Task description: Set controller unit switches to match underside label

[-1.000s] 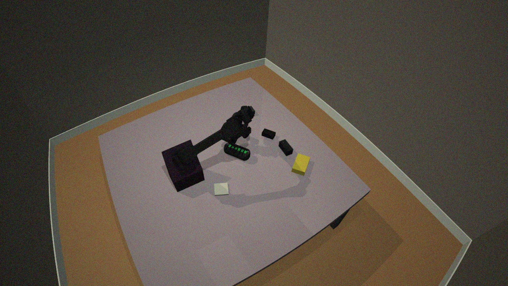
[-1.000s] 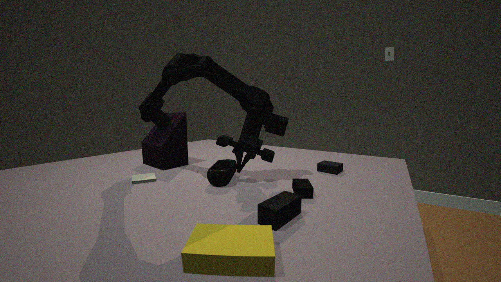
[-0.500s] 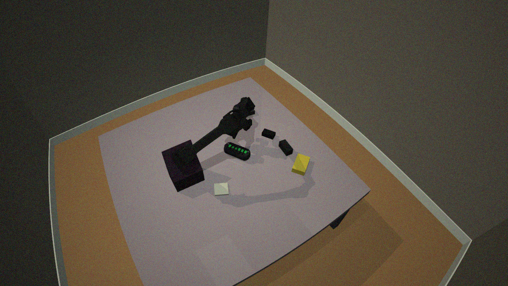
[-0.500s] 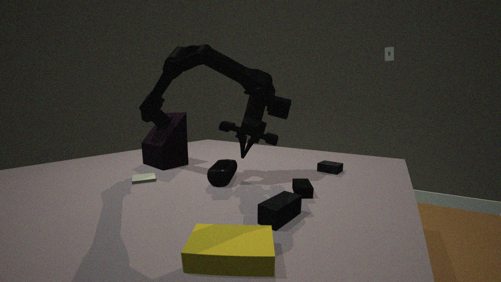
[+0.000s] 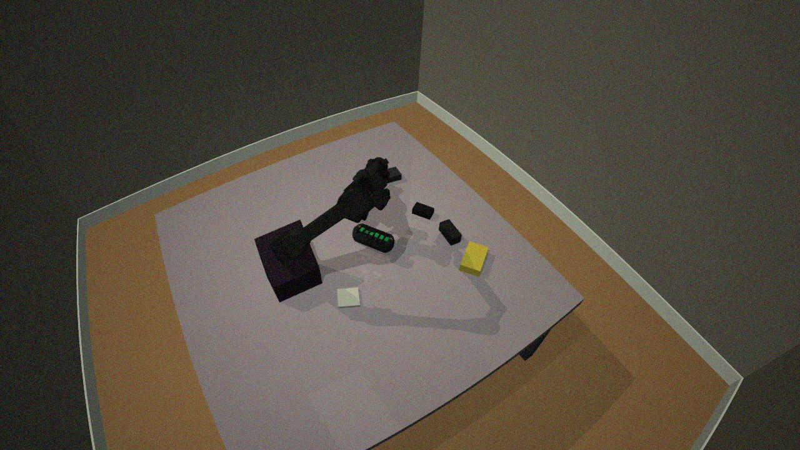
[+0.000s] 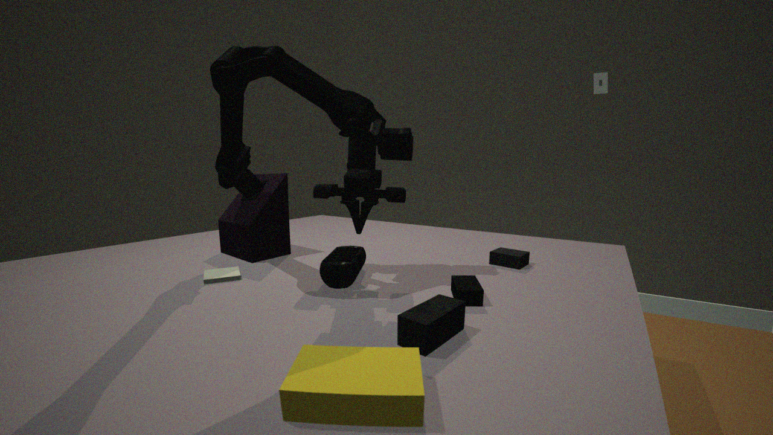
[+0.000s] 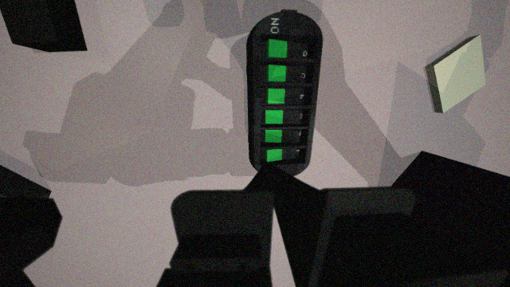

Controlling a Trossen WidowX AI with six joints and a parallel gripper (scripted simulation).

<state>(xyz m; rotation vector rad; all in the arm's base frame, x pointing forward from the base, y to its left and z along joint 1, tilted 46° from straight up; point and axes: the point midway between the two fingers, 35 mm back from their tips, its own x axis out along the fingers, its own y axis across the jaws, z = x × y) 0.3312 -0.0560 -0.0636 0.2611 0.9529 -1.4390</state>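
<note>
The dark controller unit (image 5: pixel 371 245) (image 6: pixel 341 269) (image 7: pixel 284 100) sits on the bench (image 5: pixel 268 380) (image 6: pixel 162 346) with its switches facing up. All six show green patches along one side in the wrist view, with "ON" printed at the far end. I cannot tell from these views which end of each switch is pressed down. The label underneath is hidden. My gripper (image 6: pixel 359 231) (image 7: pixel 268 170) is shut and empty, pointing down above the unit with a gap between. In the wrist view its tips overlap the unit's near end, beside switch 1. The arm hides the fingertips in the top view.
A yellow block (image 5: pixel 474 256) (image 6: pixel 354 373), a larger black block (image 5: pixel 449 232) (image 6: pixel 429 324) and smaller dark blocks (image 5: pixel 422 210) (image 6: pixel 467 290) (image 6: pixel 509 258) lie beyond the unit. A pale flat square (image 5: pixel 347 297) (image 6: pixel 221 274) (image 7: pixel 460 76) lies on its other side. The arm's base box (image 5: pixel 287 268) (image 6: pixel 255 232) is behind.
</note>
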